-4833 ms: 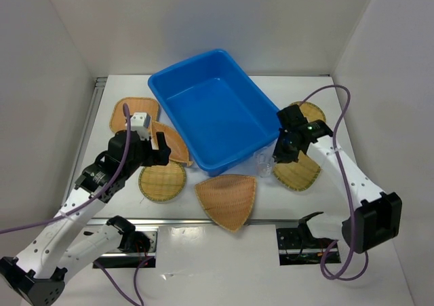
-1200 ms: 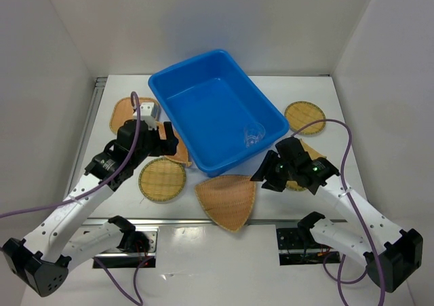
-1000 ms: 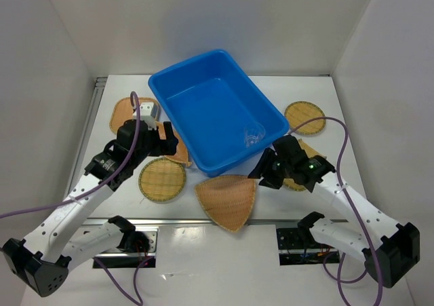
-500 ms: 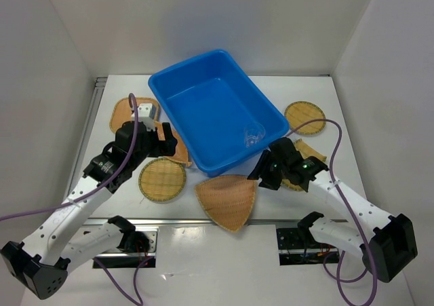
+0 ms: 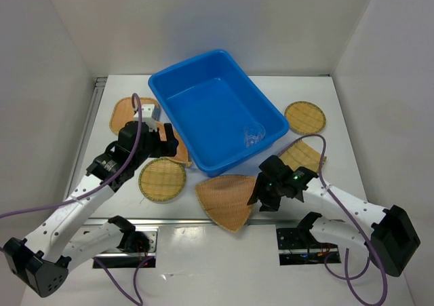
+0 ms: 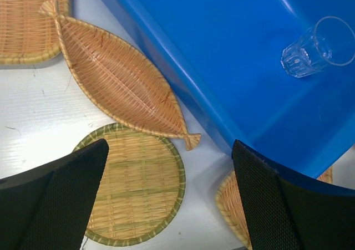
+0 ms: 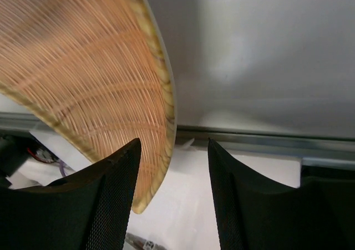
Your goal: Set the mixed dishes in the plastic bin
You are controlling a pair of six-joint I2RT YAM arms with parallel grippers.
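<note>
Top external view: the clear cup (image 5: 252, 137), which stood on the table (image 5: 352, 157) off the bin's near right corner a few seconds ago, now rests inside the plastic bin (image 5: 203, 106), close to that corner. One dish is thus stowed; every woven tray remains outside. The right gripper (image 7: 173, 150) has since swung down to the fan-shaped tray (image 5: 226, 199), jaws apart and straddling its braided right rim. Whether a pad touches the rim is unclear in the blurred wrist view. The left gripper (image 6: 169, 150) hangs with jaws wide and empty above the leaf-shaped tray (image 6: 116, 78) and a green-rimmed round tray (image 6: 136, 189). Trays are flat, ribbed bamboo weave, tan to orange. The bin is smooth, glossy blue plastic with sloped walls.
</note>
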